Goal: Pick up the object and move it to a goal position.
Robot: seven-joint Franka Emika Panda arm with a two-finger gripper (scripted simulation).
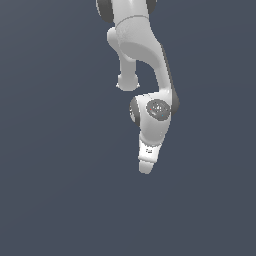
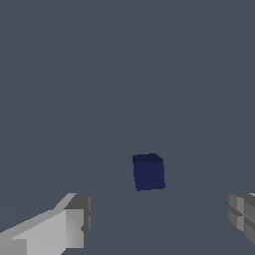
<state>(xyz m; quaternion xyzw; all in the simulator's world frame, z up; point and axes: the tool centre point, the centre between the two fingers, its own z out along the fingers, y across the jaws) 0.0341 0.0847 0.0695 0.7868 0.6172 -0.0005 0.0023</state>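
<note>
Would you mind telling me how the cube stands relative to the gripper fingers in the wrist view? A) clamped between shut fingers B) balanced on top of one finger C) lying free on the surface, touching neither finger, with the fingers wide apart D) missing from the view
C: the cube lies alone on the grey surface, with clear gaps to both fingers of the open gripper.

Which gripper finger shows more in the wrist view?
The lighter finger: much of it shows, while the grooved finger only peeks in past the cube.

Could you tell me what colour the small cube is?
The cube is plain dark navy blue, best seen in the wrist view.
</note>
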